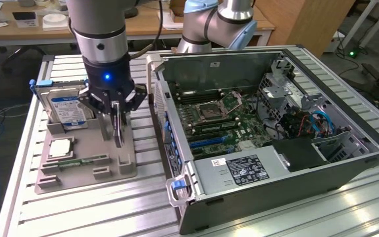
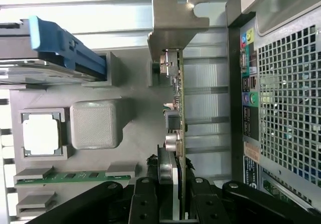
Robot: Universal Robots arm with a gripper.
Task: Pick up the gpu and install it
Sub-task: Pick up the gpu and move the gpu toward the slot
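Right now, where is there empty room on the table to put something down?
The bare slats of the table at the exterior view's lower left, bordered by the gray tray and the computer case. The tray and the case's inside are crowded.

The gpu [image 2: 179, 98] was green with a silver bracket, the gripper [image 1: 116, 109] black, the tray [image 1: 91, 143] pale grey, on it a silver hard drive [image 1: 67, 106] with a blue label and a green memory stick [image 1: 79, 161], beside the tray a dark case [image 2: 288, 83] with a grid of holes
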